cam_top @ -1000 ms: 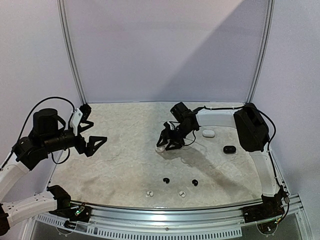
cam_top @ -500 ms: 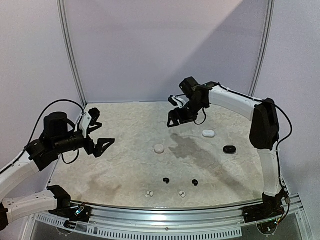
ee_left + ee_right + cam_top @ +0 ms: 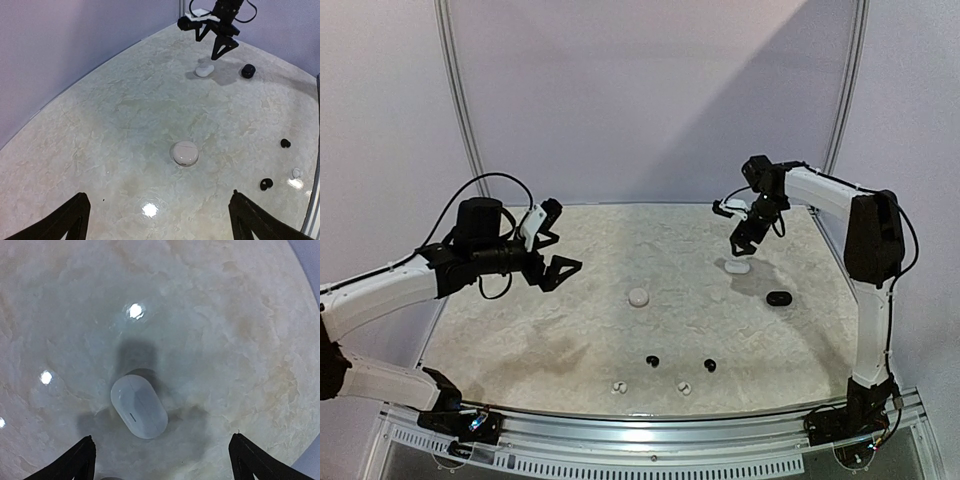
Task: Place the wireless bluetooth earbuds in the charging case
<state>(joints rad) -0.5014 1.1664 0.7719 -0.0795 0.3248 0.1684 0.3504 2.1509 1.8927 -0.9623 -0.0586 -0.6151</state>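
Four earbuds lie loose near the front edge of the marbled table (image 3: 520, 340), none of them in a case. The left black earbud (image 3: 652, 360) and the right black earbud (image 3: 709, 366) sit side by side but apart. Just nearer the arm bases, the left white earbud (image 3: 617, 387) and the right white earbud (image 3: 685, 387) form a second row. Behind them, about mid-table, the round white case (image 3: 639, 297) rests alone with its lid apparently down. Further back on the right, the oblong white case (image 3: 737, 267) lies flat and looks closed, a thin seam showing across it in the right wrist view. The black case (image 3: 779, 298) sits near it, to its right and a little closer to the front; it is too small to tell whether its lid is up. The right gripper (image 3: 732, 228) hangs in the air just above and behind the oblong white case. Its jaws are spread wide with nothing between them, and it does not touch the case. The left gripper (image 3: 560, 243) is raised over the left rear of the table, pointing toward the middle, jaws fully apart and empty. The round white case is well ahead of it.
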